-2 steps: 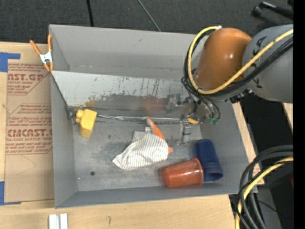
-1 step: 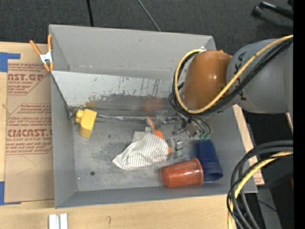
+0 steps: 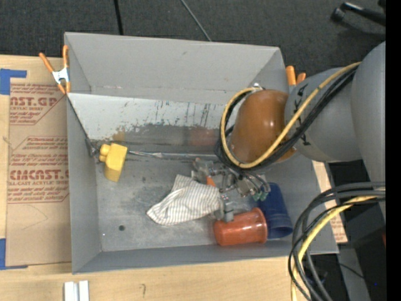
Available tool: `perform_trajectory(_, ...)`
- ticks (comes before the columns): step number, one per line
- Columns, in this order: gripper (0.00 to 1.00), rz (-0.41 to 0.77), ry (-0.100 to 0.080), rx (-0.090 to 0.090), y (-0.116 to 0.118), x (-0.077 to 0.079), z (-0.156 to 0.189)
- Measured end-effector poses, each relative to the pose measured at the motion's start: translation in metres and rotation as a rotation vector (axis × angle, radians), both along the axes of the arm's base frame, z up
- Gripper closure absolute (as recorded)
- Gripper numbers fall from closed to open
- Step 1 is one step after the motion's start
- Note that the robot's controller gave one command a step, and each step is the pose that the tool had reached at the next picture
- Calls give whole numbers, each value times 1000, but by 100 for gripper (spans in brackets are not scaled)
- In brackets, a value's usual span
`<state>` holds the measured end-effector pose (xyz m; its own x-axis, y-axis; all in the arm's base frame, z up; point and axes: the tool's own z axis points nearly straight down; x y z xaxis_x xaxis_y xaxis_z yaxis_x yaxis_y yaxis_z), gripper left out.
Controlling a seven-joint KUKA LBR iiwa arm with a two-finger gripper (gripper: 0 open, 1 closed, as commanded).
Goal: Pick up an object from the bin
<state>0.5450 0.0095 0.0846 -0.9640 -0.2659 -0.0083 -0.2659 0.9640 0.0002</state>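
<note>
My gripper (image 3: 226,199) is low in the bin's right half, under the orange wrist cover. It stands at the right edge of a crumpled white cloth with thin dark stripes (image 3: 182,204) and just above a red-orange cup (image 3: 241,227) that lies on its side by the front wall. Its lower end touches or nearly touches the cup's upper left rim. A dark blue cup (image 3: 277,211) lies right of the red one, partly under the gripper's body. I see nothing clearly held.
A yellow plastic block with a round knob (image 3: 114,160) lies at the left, near the back slope. Bare bin floor shows between it and the cloth. The arm and its cables cover the bin's right side.
</note>
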Motion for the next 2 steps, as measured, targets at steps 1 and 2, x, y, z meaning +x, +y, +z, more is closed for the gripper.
perform_trajectory(1,100,177,-4,-2,27,-9,-12)
perform_trajectory(2,100,177,-4,-2,27,-9,-12)
